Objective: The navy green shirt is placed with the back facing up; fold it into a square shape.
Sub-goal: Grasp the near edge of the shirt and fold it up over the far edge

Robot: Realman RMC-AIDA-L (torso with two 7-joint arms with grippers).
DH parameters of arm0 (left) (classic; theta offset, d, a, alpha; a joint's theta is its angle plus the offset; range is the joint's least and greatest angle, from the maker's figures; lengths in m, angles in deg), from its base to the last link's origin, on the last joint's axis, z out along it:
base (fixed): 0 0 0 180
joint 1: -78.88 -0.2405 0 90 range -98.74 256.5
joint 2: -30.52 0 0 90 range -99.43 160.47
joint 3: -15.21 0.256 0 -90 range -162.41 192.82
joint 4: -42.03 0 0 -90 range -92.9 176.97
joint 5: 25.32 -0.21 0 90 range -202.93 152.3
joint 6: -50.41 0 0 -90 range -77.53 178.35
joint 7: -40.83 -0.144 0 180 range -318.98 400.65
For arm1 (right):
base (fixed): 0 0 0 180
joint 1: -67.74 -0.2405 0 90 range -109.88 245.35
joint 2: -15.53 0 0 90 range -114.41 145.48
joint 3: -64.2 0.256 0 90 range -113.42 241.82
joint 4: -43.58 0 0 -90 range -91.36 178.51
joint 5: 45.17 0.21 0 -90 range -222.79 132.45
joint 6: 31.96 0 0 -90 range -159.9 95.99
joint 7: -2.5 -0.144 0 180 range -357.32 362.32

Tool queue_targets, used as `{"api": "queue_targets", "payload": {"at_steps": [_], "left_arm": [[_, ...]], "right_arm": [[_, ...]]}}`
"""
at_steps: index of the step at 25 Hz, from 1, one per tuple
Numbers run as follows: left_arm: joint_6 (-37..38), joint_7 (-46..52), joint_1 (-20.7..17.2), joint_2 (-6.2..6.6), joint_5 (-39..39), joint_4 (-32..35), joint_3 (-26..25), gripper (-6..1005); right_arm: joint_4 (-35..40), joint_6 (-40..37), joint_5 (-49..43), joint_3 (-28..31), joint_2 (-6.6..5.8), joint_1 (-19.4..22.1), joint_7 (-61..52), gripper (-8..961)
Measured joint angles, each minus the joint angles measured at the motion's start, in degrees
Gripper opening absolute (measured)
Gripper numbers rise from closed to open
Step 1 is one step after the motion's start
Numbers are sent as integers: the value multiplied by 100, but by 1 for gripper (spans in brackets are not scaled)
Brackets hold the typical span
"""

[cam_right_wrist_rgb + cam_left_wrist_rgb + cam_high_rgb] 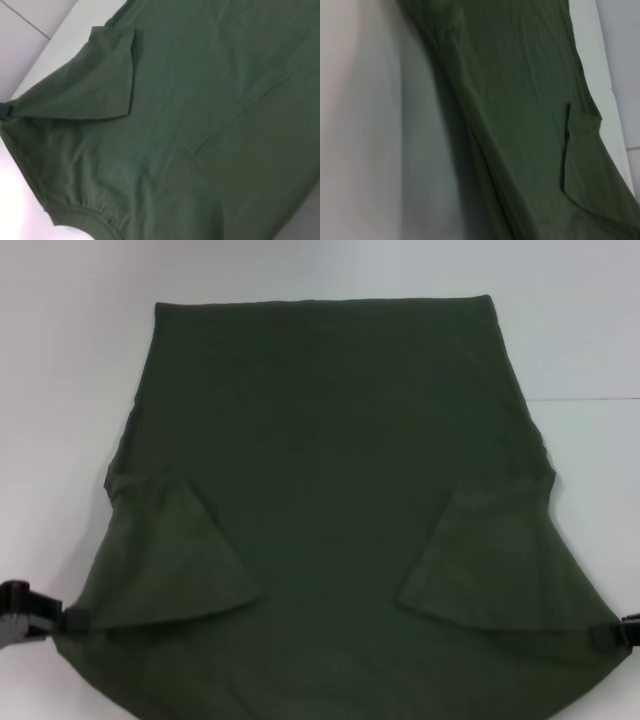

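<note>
The navy green shirt (330, 470) lay across the white table (60, 360), both sleeves folded inward, the left gripper (68, 620) at eight o'clock and right gripper (604, 634) at four pinched shut on its shoulder corners; lifting both evenly should keep the fold square.

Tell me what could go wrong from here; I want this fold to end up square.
1. Each gripper, left and right, appears to pinch only a small edge of the navy green shirt, so the fabric might slip free.
2. Both sleeves are already folded inward; uneven pulling could skew the fold.
</note>
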Motion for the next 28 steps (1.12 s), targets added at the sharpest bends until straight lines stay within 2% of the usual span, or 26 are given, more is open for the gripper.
{"api": "queue_targets", "payload": {"at_steps": [4,9,12,18,22,23,24,28], "left_arm": [[173,-25,-44,-4,21,24,-83,1],[-71,50,40,66,444,-87,-526,1],[-519,148,149,94,938,-288,-634,1],[-1564,168,386,68,1774,-655,-596,1],[-2140,-67,480,18,2299,-930,-581,1],[-2297,-222,528,2,2401,-1046,-581,1],[-2384,-315,556,-9,2447,-1113,-581,1],[-3019,-771,719,-161,2700,-1333,-580,1]], "right_arm": [[0,-74,25,171,-26,61,70,62],[6,-82,161,1002,-87,7,19,68],[7,-43,519,1259,-114,-81,-167,71],[-17,494,1365,1290,-140,-249,-380,78],[-77,1096,1834,1288,-51,-320,-379,82],[-86,1446,2084,1254,60,-344,-288,84],[-86,1446,2084,1254,60,-344,-288,85],[-115,2126,2335,1213,293,-517,29,89]]}}
